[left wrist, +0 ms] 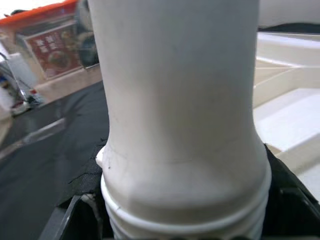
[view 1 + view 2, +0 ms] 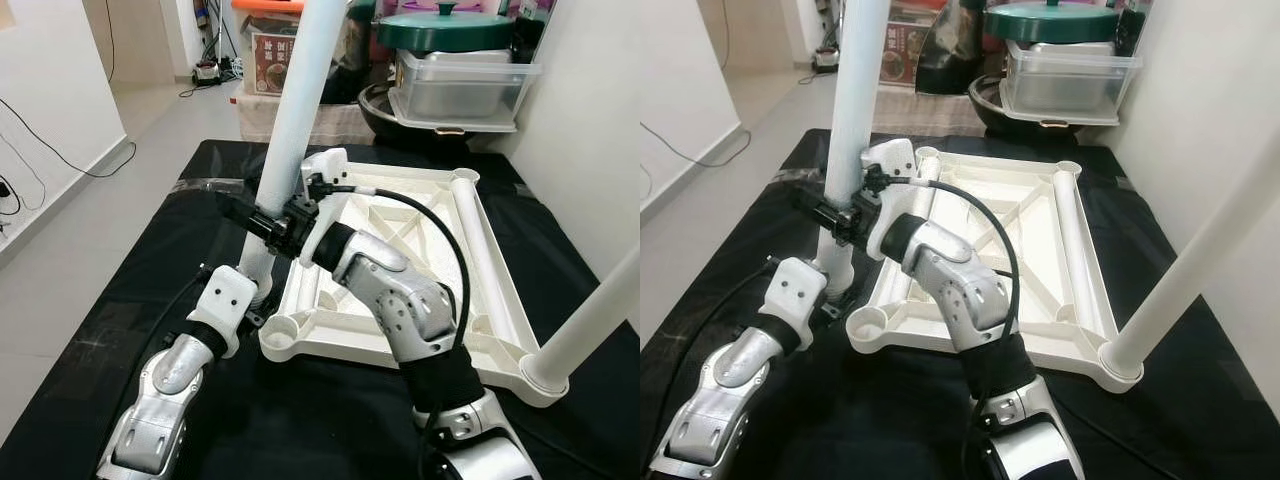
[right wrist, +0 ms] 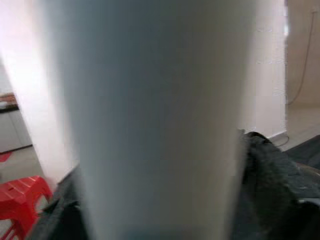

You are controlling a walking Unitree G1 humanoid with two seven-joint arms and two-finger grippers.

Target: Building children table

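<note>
Head view: a white leg point(image 2: 290, 130) is being held upright beside the upturned tabletop's point(image 2: 400, 340) near-left corner, pinched by the right gripper point(image 2: 262, 228). Left wrist view: the leg's threaded end point(image 1: 185, 220) is being clamped by the left gripper point(image 2: 252, 275), probably needing lining up with the corner socket point(image 2: 280, 338), then screwing.

The table top point(image 2: 400, 270) and its legs point(image 2: 290, 120) were plain cream-white against a black cloth point(image 2: 150, 290). Both arms were silver with black fingers. Behind stood a dark green lid point(image 2: 445, 28) and an orange-topped box point(image 2: 268, 40).
</note>
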